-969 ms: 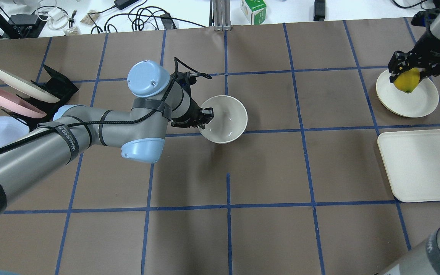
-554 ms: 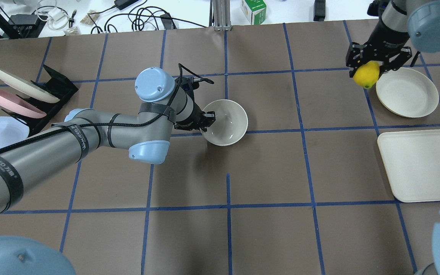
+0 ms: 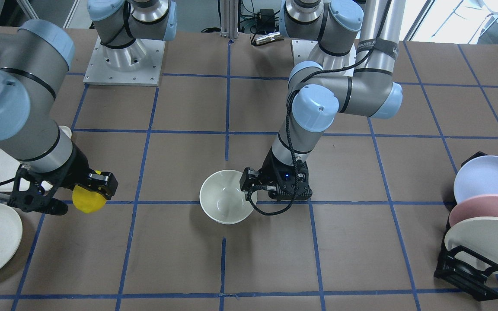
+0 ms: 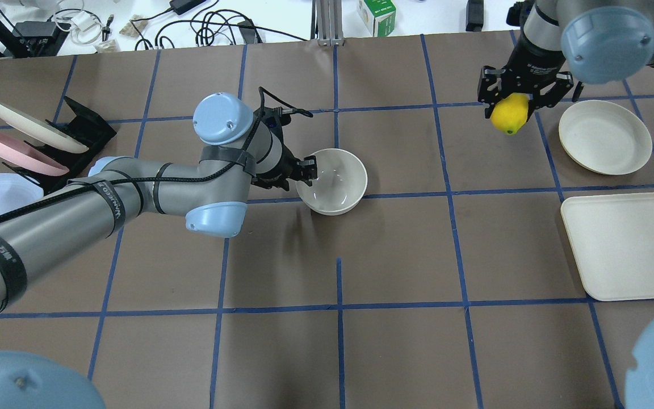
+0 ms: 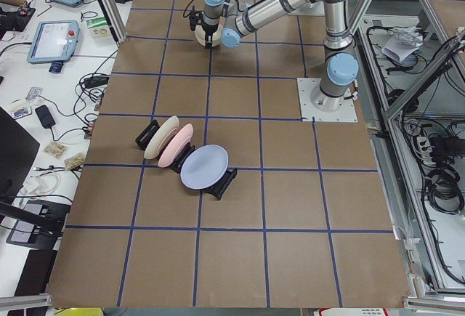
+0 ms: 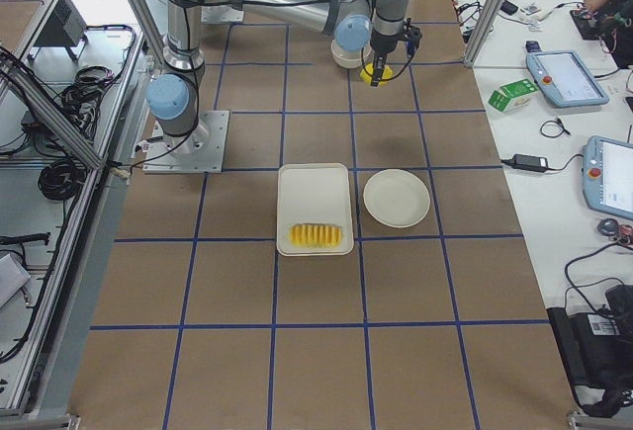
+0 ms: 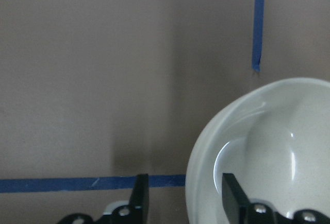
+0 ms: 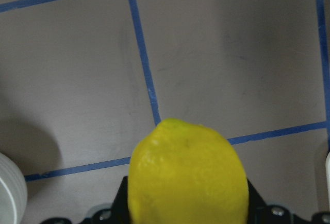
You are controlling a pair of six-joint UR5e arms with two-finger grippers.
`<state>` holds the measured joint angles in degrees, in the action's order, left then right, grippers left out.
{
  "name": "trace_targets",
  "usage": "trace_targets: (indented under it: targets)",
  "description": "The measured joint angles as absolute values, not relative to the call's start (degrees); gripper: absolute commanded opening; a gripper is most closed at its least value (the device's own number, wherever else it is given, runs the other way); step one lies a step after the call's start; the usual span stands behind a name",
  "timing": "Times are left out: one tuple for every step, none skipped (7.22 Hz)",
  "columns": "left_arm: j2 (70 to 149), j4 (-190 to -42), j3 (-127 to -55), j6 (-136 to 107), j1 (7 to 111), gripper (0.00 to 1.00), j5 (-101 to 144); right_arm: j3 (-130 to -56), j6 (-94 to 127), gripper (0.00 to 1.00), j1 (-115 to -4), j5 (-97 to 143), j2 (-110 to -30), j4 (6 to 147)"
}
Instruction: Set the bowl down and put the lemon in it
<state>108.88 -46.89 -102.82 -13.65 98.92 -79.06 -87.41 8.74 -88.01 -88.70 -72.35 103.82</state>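
My left gripper (image 4: 306, 171) is at the bowl (image 4: 338, 182), jaws parted astride its rim, one finger inside and one outside, neither pinching it in the wrist view. The bowl stands upright mid-table, so I judge placing done. Farther right, my right gripper (image 4: 510, 102) is clamped on the lemon (image 4: 507, 118), held aloft well apart from the bowl. Next I should lift my left clear, carry the lemon over the bowl, lower it and let go.
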Motion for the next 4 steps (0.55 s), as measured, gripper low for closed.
trace_targets:
  targets:
    - [106.69, -56.6, -98.45, -10.91, 97.95, 1.0, -79.95, -87.43, 12.18, 0.0, -90.91, -88.16, -72.28, 104.07]
    - [104.52, -66.59, -94.12, -8.59, 96.72, 1.0, -82.17, -87.43, 15.78, 0.0, -94.4, -87.92, -72.13, 104.58]
    - [102.35, -75.21, -90.39, -5.76, 94.9, 1.0, -84.51, -87.48, 18.82, 0.0, -97.69, -87.82, -71.86, 105.71]
    - [100.33, -82.05, -87.84, -2.49, 92.31, 1.0, -85.8, -87.78, 20.69, 0.0, -100.43, -87.56, -71.38, 107.45]
